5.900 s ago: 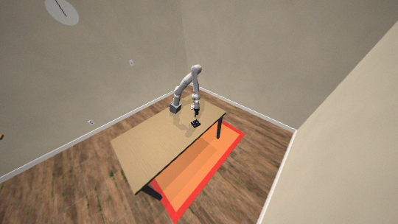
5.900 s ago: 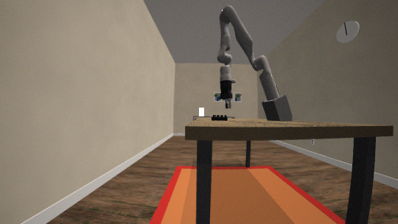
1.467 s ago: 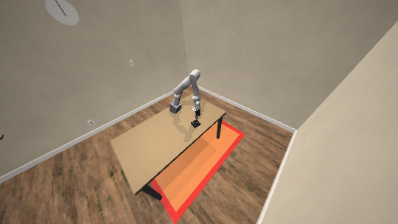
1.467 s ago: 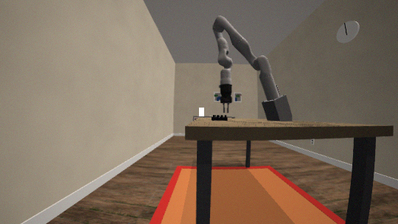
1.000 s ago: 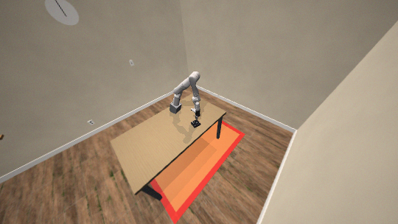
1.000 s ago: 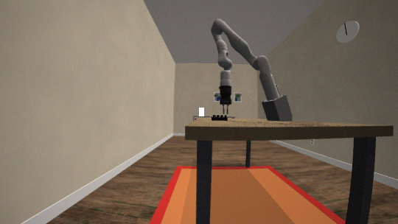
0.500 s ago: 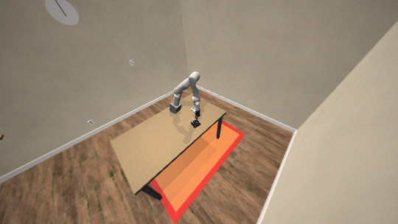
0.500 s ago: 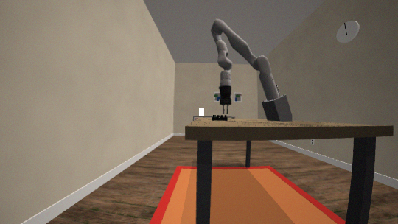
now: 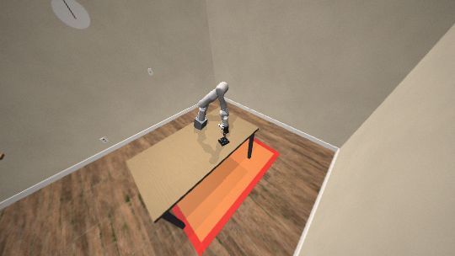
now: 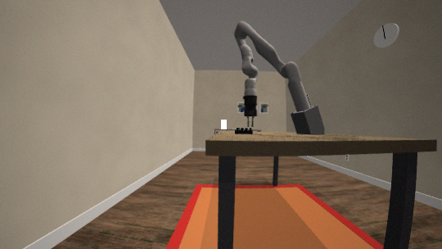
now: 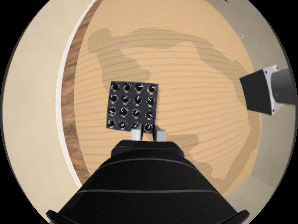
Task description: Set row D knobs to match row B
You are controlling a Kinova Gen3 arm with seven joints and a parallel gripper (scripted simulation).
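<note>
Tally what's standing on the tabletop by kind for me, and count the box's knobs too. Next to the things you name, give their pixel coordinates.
Knob box point(image 9: 223, 141) point(image 10: 244, 131) point(image 11: 119, 93): 1
Knobs on it, four rows of four: 16
Robot arm point(image 9: 210, 98) point(image 10: 266, 48), on its grey mount point(image 9: 200, 123) point(image 10: 308, 120) point(image 11: 257, 90): 1
Total: 18, the mount counted with the arm

The gripper point(image 9: 224, 136) point(image 10: 250, 125) point(image 11: 147, 130) has come down closer above the knob box point(image 9: 223, 141) point(image 10: 244, 131) point(image 11: 132, 106), and its 2 fingers now show apart in the exterior view. The arm's elbow point(image 9: 222, 88) point(image 10: 242, 29) has dropped too, still high above the box.
</note>
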